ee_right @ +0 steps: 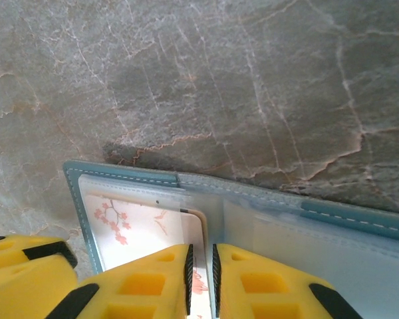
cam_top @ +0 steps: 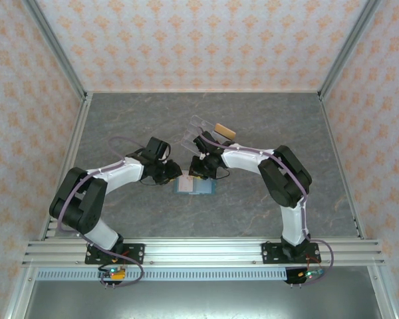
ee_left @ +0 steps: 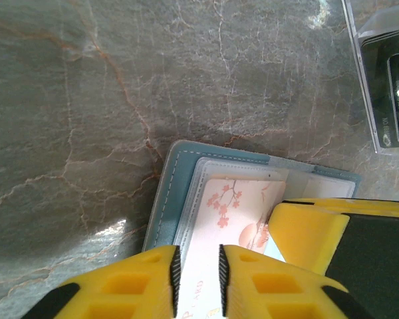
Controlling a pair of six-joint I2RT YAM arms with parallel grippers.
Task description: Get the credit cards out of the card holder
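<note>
The teal card holder (cam_top: 203, 188) lies open and flat on the marble table between both grippers. A pale credit card (ee_left: 239, 199) with pink blossoms sits in its clear left sleeve (ee_right: 130, 222), one rounded corner poking out toward the spine. My left gripper (cam_top: 173, 178) points down on that card. Its pads (ee_left: 198, 279) stand a small gap apart, with the card's face showing through. My right gripper (cam_top: 201, 171) is at the spine with its jaws (ee_right: 201, 279) almost closed over the card's edge. Whether it pinches anything is unclear. The teal border (ee_left: 169, 193) shows at the left.
A clear acrylic stand (cam_top: 203, 133) with a tan block (cam_top: 225, 130) on it sits just behind the holder, and its corner (ee_left: 386, 86) is close to my right wrist. Patterned walls enclose the table on three sides.
</note>
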